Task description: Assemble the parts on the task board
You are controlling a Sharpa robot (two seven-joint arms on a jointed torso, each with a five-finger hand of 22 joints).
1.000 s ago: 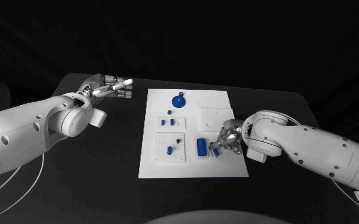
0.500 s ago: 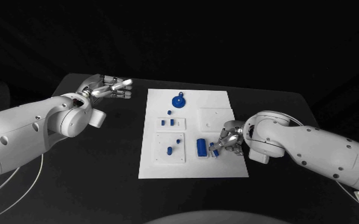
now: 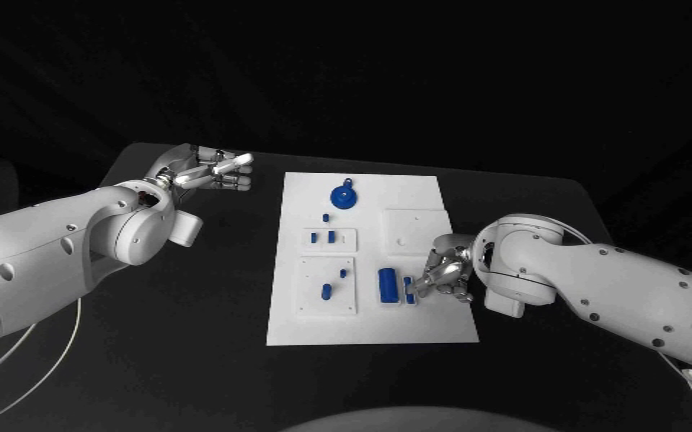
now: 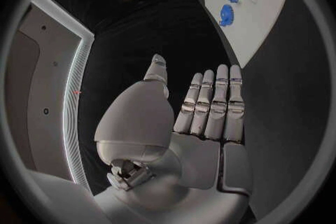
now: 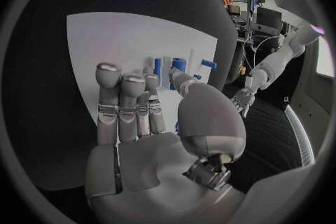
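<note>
The task board (image 3: pixel 372 257) lies in the middle of the head view on the black table (image 3: pixel 188 332), and we go over it from its near edge outward. Nearest, in the lower part of the board, we see a blue cylinder (image 3: pixel 387 285) lying lengthwise, with a small blue piece (image 3: pixel 410 290) just to its right. Our right hand (image 3: pixel 444 275) sits at the board's right edge, fingertips down at that small piece; we cannot tell whether it grips the piece or only touches it. Left of the cylinder two small blue parts (image 3: pixel 327 290) lie on a raised square. Higher up, two blue blocks (image 3: pixel 323 237) stand side by side. Farthest, near the top edge, is a round blue disc (image 3: pixel 343 195). Our left hand (image 3: pixel 209 169), in the upper left off the board, holds nothing, fingers straight and close together.
</note>
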